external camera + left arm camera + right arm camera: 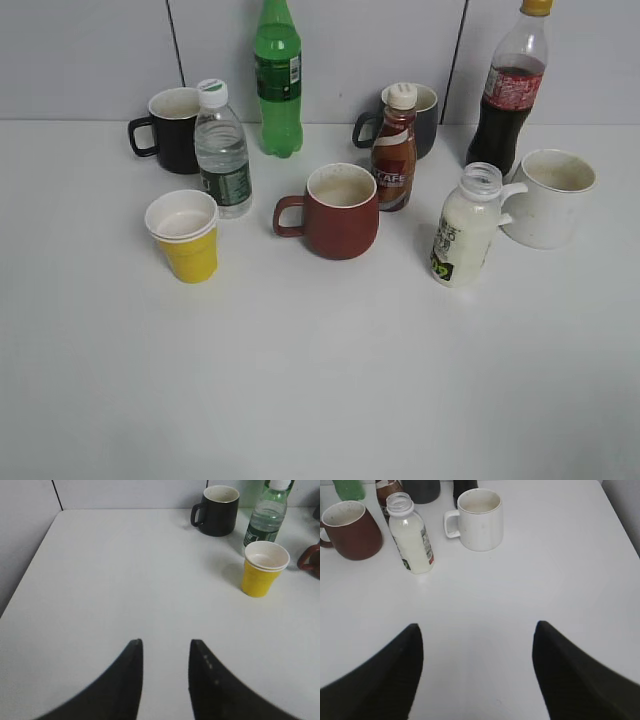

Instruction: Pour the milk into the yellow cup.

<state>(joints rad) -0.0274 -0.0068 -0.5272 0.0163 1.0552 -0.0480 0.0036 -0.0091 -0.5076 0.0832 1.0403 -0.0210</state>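
Note:
The milk bottle point(463, 228) stands upright, capless, at the right of the white table point(320, 380); it also shows in the right wrist view point(412, 537). The yellow cup point(186, 238) stands upright and empty at the left; it also shows in the left wrist view point(262, 569). My left gripper point(165, 642) is open and empty, well short of the cup and to its left. My right gripper point(477, 626) is wide open and empty, well short of the milk bottle. Neither gripper shows in the exterior view.
A red-brown mug point(334, 212) stands in the middle, a brown coffee bottle point(394, 150) behind it. A white mug point(546, 197) stands right of the milk. A water bottle point(222, 150), black mug point(170, 129), green bottle point(277, 78), dark mug point(418, 118) and cola bottle point(512, 90) stand behind.

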